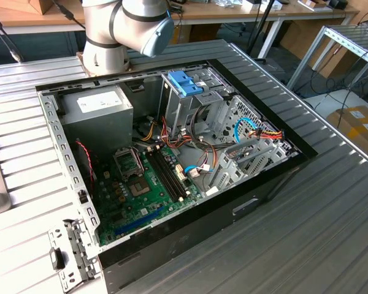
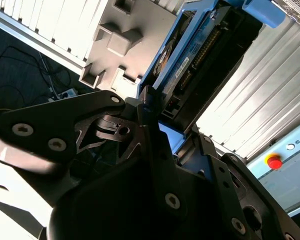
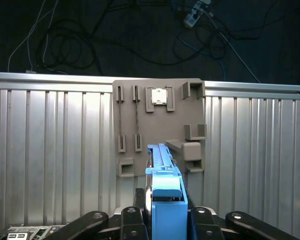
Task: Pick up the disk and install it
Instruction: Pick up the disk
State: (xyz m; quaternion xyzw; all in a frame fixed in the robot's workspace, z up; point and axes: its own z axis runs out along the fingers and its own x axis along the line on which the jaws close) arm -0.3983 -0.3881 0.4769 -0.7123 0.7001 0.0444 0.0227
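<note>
Gripping the disk (image 3: pixel 166 197) edge-on by its bright blue rails, the hand (image 3: pixel 166 220) is clenched on it over a grey holder plate (image 3: pixel 140 110) that lies on the ribbed metal bench (image 3: pixel 50 155). In the exterior view, an open computer case (image 1: pixel 80 202) sits beside the arm (image 1: pixel 119 24).

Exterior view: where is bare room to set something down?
The ribbed table is bare on the exterior view's right of the computer case and along its near side. Inside, cables and the circuit board crowd the floor.
</note>
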